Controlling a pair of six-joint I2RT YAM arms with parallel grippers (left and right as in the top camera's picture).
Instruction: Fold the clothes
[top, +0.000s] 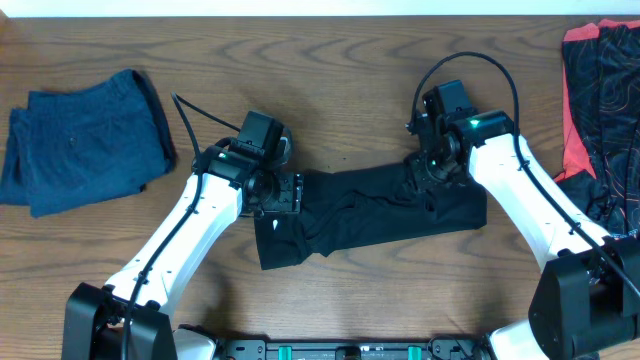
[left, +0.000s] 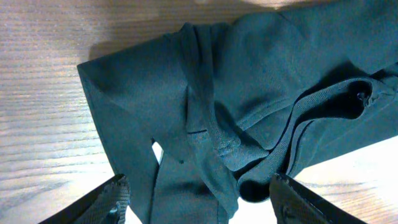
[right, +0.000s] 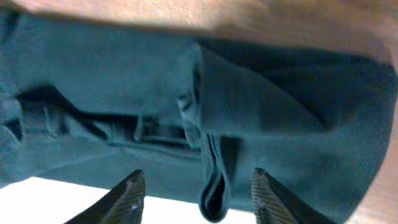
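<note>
Left gripper (left: 199, 185) and right gripper (right: 196, 175) are both partly open over the bunched-up black cloth (top: 350, 225) on the table (top: 100, 260), its ends hidden under my arms.

On the surface (top: 330, 80) the centre garment (top: 370, 220) lay in the middle, stretched from eight o'clock toward three. The second garment (top: 85, 145) lay well apart from it at nine to ten o'clock, and the third garment (top: 600, 110) at two o'clock, running off the edge. The left tool (top: 288, 193) stood over the centre garment's nine o'clock end — the right tool (top: 425, 178) over its one o'clock edge, a fold of that cloth below its jaws.
</note>
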